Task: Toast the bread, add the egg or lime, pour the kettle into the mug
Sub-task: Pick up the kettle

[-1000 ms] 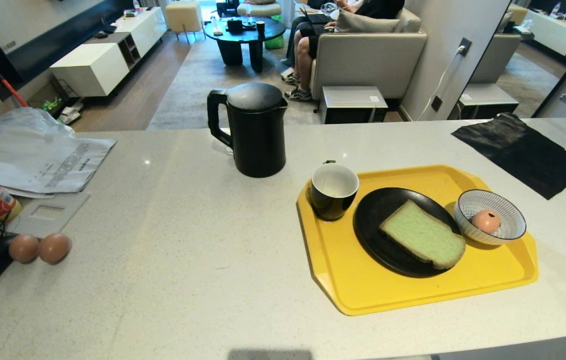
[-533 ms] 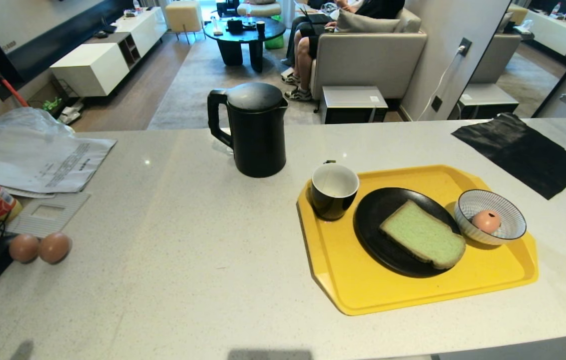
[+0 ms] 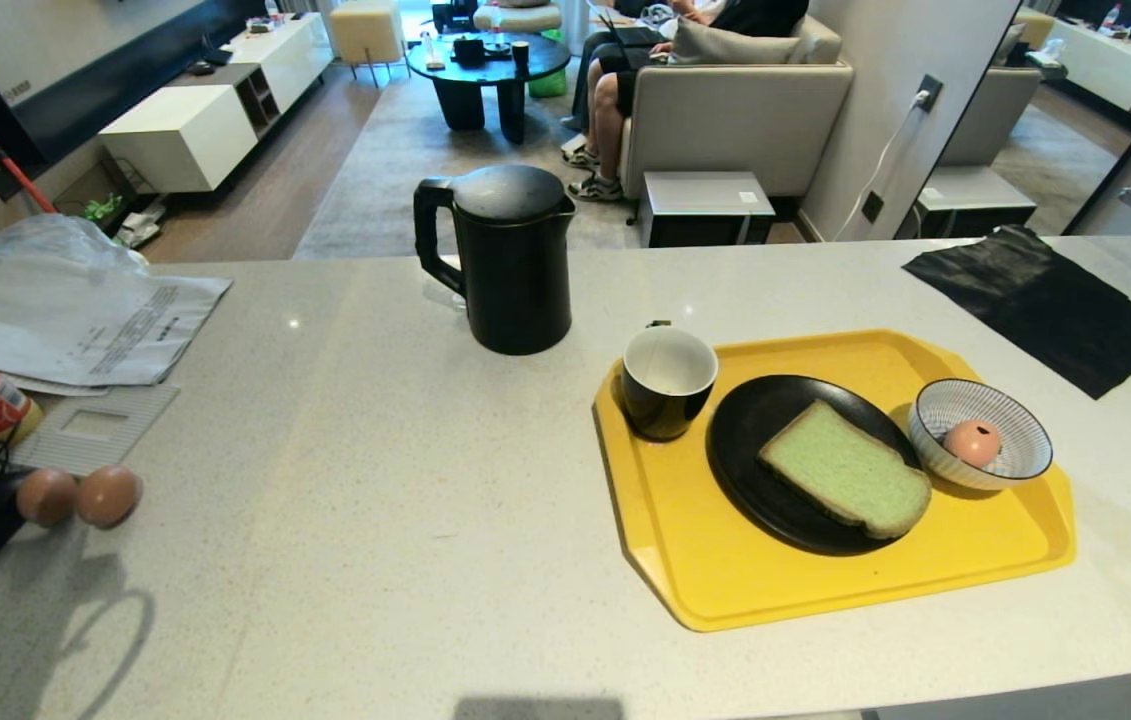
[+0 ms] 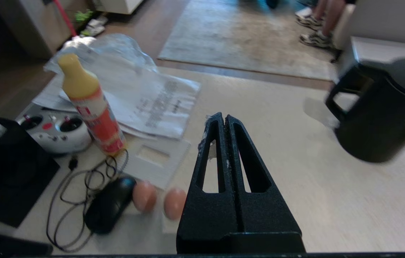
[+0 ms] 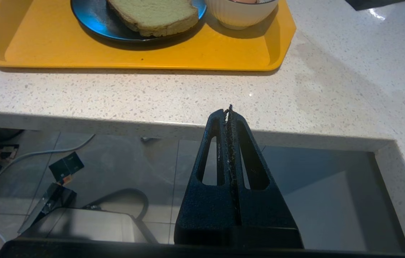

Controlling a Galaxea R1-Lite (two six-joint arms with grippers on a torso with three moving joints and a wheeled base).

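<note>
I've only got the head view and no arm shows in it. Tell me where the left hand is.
Observer: The left hand hangs shut and empty over the counter, pointed toward the open stretch beside the kettle.
Operator: Say what lies near it.
Observer: Two brown eggs lie just beside it, next to a black mouse; an orange bottle stands farther off on the papers' side.
Operator: Now report the right hand.
Observer: The right hand is shut too, low at the counter's near edge, short of the yellow tray that holds the bread.
</note>
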